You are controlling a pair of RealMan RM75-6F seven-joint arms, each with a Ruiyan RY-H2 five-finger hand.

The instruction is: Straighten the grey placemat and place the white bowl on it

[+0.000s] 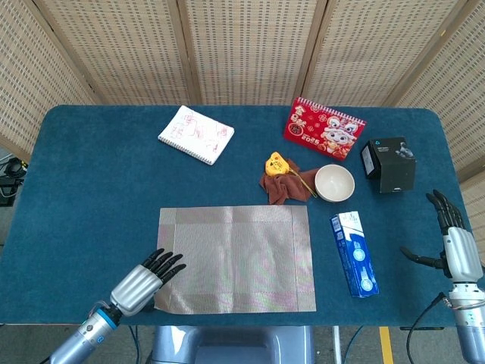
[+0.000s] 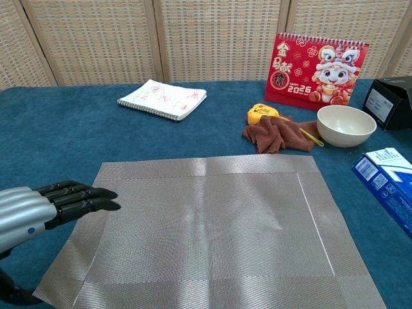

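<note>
The grey placemat point(image 1: 242, 258) lies flat near the table's front edge, its sides roughly square to it; the chest view shows the placemat point(image 2: 212, 232) filling the foreground. My left hand point(image 1: 144, 279) is at its near-left corner, fingers stretched over the left border and thumb low by the corner, holding nothing; in the chest view the left hand point(image 2: 45, 206) shows at the far left. The white bowl point(image 1: 334, 183) stands upright and empty beyond the mat's far-right corner, also seen as the bowl point(image 2: 346, 125). My right hand point(image 1: 451, 244) hovers at the right table edge, fingers spread, holding nothing.
A brown cloth with a yellow tape measure point(image 1: 282, 180) lies just left of the bowl. A blue box point(image 1: 354, 253) lies right of the mat. A black box point(image 1: 388, 164), a red calendar point(image 1: 324, 128) and a notebook point(image 1: 196, 134) sit further back.
</note>
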